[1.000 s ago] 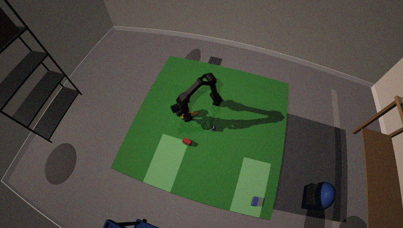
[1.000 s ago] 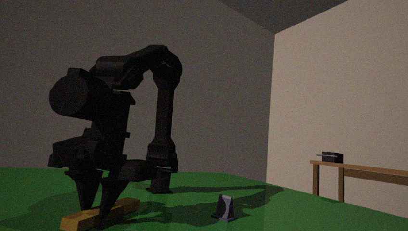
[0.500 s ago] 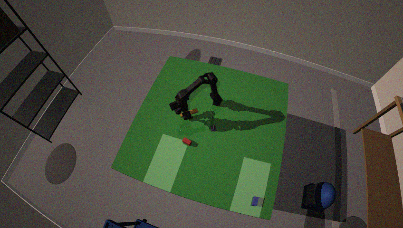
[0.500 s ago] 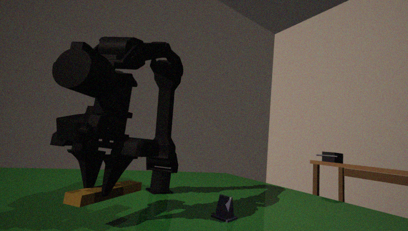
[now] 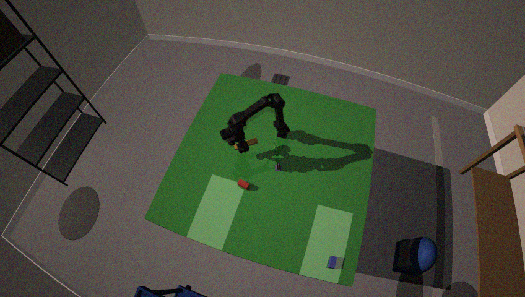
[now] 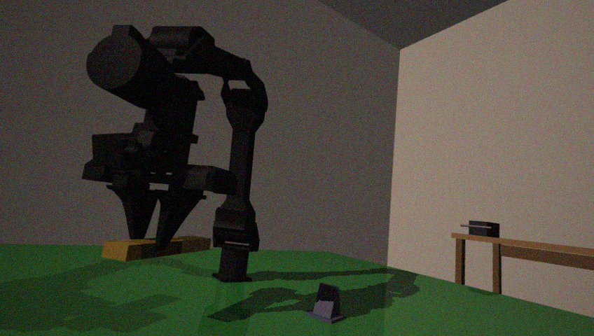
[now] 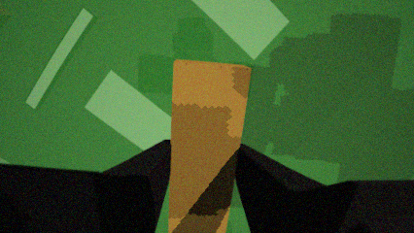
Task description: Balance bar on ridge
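Note:
The orange bar (image 5: pixel 252 141) (image 6: pixel 120 248) (image 7: pixel 206 107) is clamped near its middle between my dark fingers. My gripper (image 5: pixel 242 146) (image 6: pixel 150 243) (image 7: pixel 203 149) is shut on it and holds it roughly level, a little above the green table (image 5: pixel 295 228) (image 6: pixel 417 308). The ridge (image 5: pixel 278 167) (image 6: pixel 327 306), a small purple-grey wedge, stands on the table in the arm's shadow. It is apart from the bar, to its right in the top and exterior views. The wrist view does not show the ridge.
A red block (image 5: pixel 242 183) lies by a light green patch (image 5: pixel 215 213). A blue and grey block (image 5: pixel 335 262) sits on the other light patch (image 5: pixel 325 235). The arm's base (image 5: pixel 283 130) (image 6: pixel 233 262) stands behind the ridge. A wooden bench (image 6: pixel 520 247) is off the table.

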